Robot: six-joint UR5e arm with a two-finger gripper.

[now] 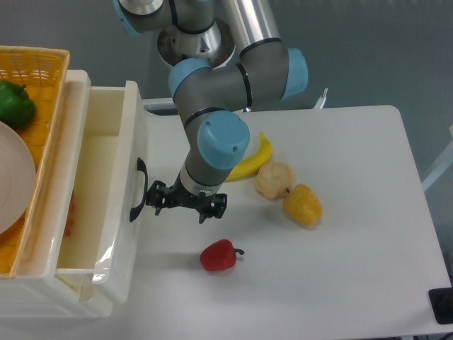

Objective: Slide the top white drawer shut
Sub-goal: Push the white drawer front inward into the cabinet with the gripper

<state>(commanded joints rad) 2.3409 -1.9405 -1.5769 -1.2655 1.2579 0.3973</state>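
The top white drawer (99,142) stands pulled out to the right from the white cabinet at the left. Its flat front panel (134,234) carries one black curved handle (138,190). My gripper (185,202) hangs over the table just right of that handle. Its jaws look open and hold nothing. The left finger (157,195) is very close to the handle; I cannot tell whether it touches. Something reddish (69,216) shows faintly inside the drawer by its left wall.
A yellow woven basket (42,60) on the cabinet holds a green pepper (14,103) and a white plate (10,177). On the table lie a red pepper (218,256), a banana (253,161), a pale round fruit (274,179) and a yellow pepper (303,205).
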